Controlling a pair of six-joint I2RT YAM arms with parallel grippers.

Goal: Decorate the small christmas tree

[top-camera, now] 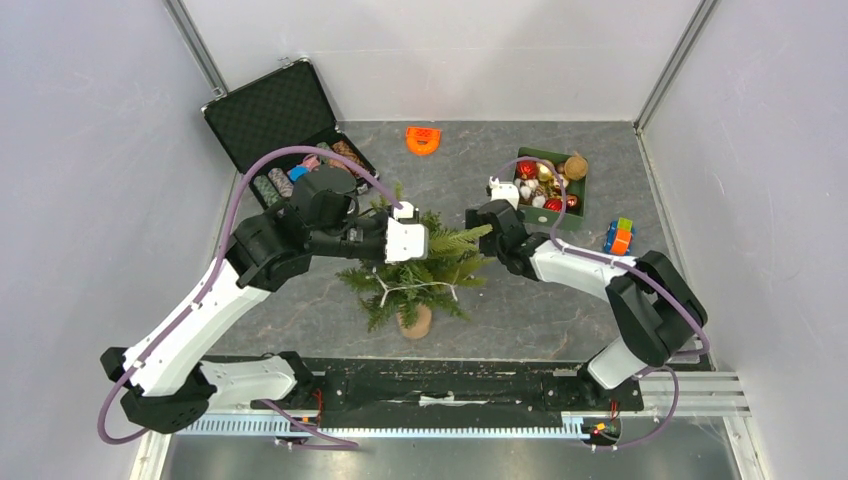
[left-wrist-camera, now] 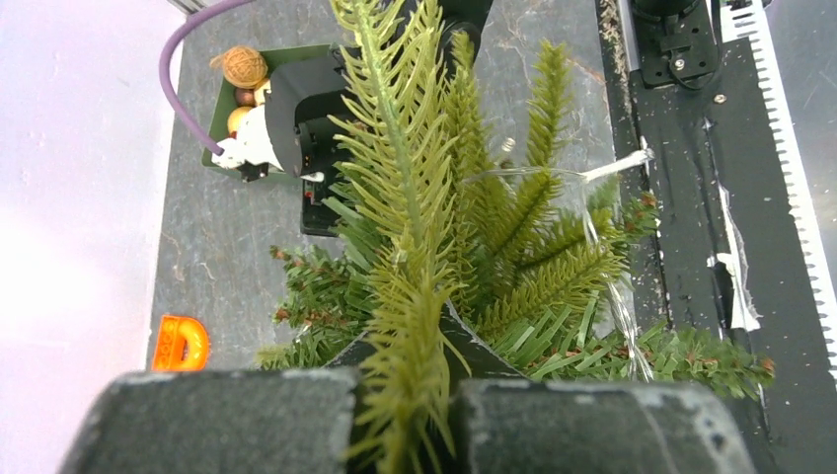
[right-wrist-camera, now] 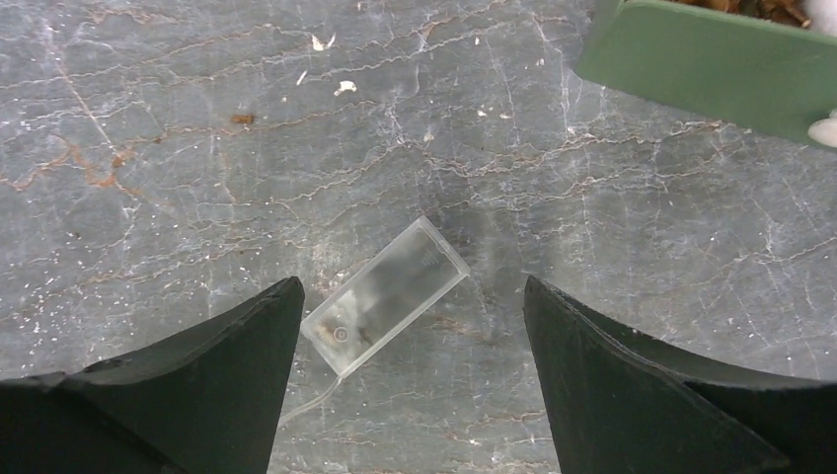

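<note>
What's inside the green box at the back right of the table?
The green box holds red baubles, a gold one, something white, and a brown twine ball at its corner. Whatever lies beneath them is covered.

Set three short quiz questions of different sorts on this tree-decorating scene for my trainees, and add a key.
1. True or false: the right gripper is shut on the clear plastic case.
2. What is clamped in the left gripper? A) a red bauble B) a light green fir branch C) an orange clip
3. Fill in: the baubles lie in a ____ box.

Key: 1 false, it is open and the case lies on the table between its fingers; 2 B; 3 green.
</note>
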